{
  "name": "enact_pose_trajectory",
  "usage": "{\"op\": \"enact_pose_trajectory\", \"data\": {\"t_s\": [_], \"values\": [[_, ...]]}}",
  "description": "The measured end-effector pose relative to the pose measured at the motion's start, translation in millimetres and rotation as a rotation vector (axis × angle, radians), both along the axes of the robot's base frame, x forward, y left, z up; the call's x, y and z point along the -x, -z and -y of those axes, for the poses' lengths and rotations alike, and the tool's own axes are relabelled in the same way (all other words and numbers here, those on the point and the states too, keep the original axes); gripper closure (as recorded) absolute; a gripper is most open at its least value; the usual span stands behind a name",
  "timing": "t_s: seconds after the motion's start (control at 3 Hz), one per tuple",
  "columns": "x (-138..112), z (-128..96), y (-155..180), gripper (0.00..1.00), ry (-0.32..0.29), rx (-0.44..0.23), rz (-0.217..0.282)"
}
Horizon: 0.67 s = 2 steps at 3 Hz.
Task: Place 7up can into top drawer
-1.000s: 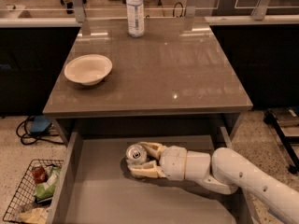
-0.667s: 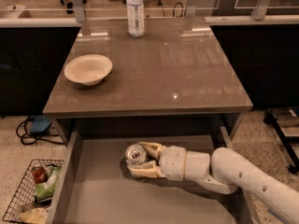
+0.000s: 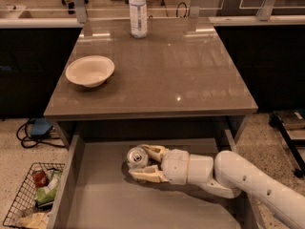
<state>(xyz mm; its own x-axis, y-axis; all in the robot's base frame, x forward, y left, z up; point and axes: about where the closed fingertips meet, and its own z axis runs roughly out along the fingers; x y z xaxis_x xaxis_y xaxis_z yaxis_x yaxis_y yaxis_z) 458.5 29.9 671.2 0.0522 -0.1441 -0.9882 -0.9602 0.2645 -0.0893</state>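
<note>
The 7up can (image 3: 137, 156), silvery with its pull-tab top facing up, stands inside the open top drawer (image 3: 95, 194), near the middle toward the back. My gripper (image 3: 143, 163) reaches in from the right on its white arm. Its two cream fingers (image 3: 145, 175) sit on either side of the can and are opening, one behind and one in front. The can's base looks to be on or very near the drawer bottom.
On the tabletop (image 3: 190, 80) above stand a white bowl (image 3: 89, 70) at the left and a clear plastic bottle (image 3: 137, 12) at the back. A wire basket (image 3: 33, 194) with packets sits on the floor left of the drawer.
</note>
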Motion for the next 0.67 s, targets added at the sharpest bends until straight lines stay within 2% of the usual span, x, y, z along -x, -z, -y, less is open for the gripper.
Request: {"op": "enact_pose_trajectory", "data": {"t_s": [0.33,0.67], "values": [[0.4,-1.1,-0.2,0.00,-0.002,0.000,0.000],[0.4,-1.2,-0.2,0.00,-0.003,0.000,0.000]]}}
